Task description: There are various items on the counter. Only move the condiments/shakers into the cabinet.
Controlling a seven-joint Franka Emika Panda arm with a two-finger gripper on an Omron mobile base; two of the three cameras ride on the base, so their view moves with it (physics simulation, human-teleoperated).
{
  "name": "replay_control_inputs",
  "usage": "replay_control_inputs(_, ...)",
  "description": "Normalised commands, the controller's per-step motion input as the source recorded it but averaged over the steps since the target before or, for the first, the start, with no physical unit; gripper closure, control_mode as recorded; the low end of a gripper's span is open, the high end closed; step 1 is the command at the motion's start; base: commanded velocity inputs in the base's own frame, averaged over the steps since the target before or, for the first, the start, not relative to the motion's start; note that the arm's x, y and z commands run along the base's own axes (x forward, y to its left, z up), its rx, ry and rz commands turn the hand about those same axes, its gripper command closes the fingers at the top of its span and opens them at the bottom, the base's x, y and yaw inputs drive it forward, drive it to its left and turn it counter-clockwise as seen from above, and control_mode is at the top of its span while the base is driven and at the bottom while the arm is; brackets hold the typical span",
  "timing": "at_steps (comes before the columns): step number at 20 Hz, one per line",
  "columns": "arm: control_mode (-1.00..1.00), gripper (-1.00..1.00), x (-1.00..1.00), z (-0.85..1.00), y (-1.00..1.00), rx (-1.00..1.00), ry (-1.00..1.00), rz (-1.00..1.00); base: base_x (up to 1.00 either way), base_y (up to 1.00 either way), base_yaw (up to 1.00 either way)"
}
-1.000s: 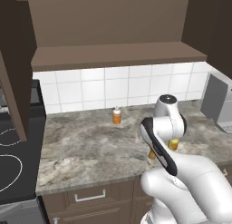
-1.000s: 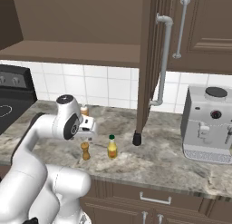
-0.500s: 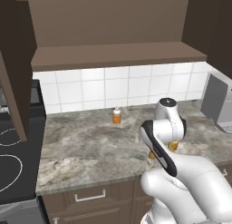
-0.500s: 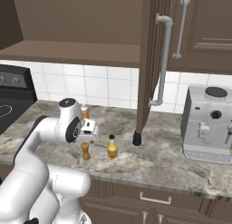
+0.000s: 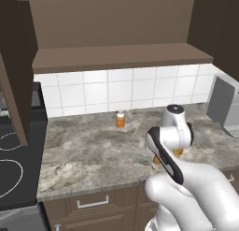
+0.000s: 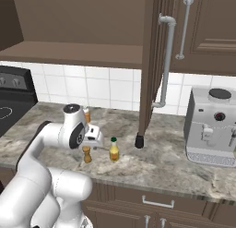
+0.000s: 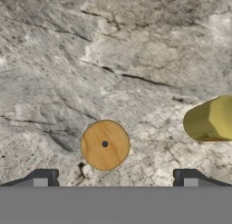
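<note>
The end effector [image 7: 115, 177] hangs above the table [image 7: 68, 60], pointing straight down, with its two dark fingertips spread as wide as they go and nothing between them. In the hand view the round top of the brown wooden shaker [image 7: 105, 144] sits just above the gap between the tips, a little left of centre, and the yellow squeeze bottle [image 7: 209, 119] lies off to the right.

Compared with a second ago, the hand has drifted a small way to the right and settled more squarely over the wooden shaker, while every item on the table has stayed put. That suggests the arm is lining up to descend on this shaker, the first of the condiments to be picked up.

From the right base view, the wooden shaker [image 6: 86, 154] stands near the front edge of the table just below the hand, with the yellow bottle [image 6: 114, 150] just beside it to the right. Further right, the small black shaker [image 6: 139, 141] stands at the foot of the open cabinet door [image 6: 148, 61]. An orange bottle [image 5: 120, 119] stands far back by the tiled wall. The cabinet shelf [image 5: 116, 57] above is open, and none of the three condiments is on it yet.
</note>
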Motion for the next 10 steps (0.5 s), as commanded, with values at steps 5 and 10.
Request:
replay_control_inputs(5,-1.0,-1.0,-0.01,-0.1,0.0,0.03,0.0,0.0,0.0,0.0,0.0)
replay_control_inputs(10,-1.0,-1.0,0.0,-0.05,0.0,0.0,-0.01,0.0,0.0,0.0,0.0)
